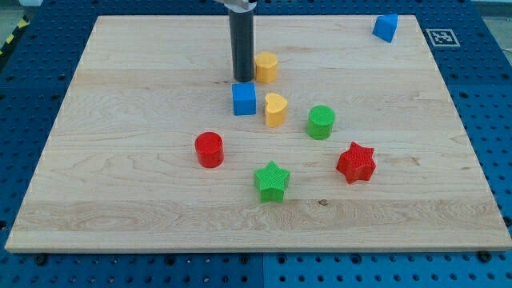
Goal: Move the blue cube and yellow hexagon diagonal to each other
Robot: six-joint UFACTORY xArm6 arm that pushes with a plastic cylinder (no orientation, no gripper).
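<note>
The blue cube (244, 99) sits near the board's middle, a little toward the view's top. The yellow hexagon (266, 67) lies up and to the right of it, a short gap apart. My tip (242, 80) is at the lower end of the dark rod, just above the cube's top edge in the view and just left of the hexagon. Whether the tip touches the cube cannot be told. A yellow heart-shaped block (275, 109) sits right beside the cube on its right.
A green cylinder (321, 122) lies right of the yellow heart. A red cylinder (210, 149), a green star (272, 181) and a red star (356, 162) lie toward the view's bottom. Another blue block (386, 27) sits at the top right corner of the wooden board (120, 96).
</note>
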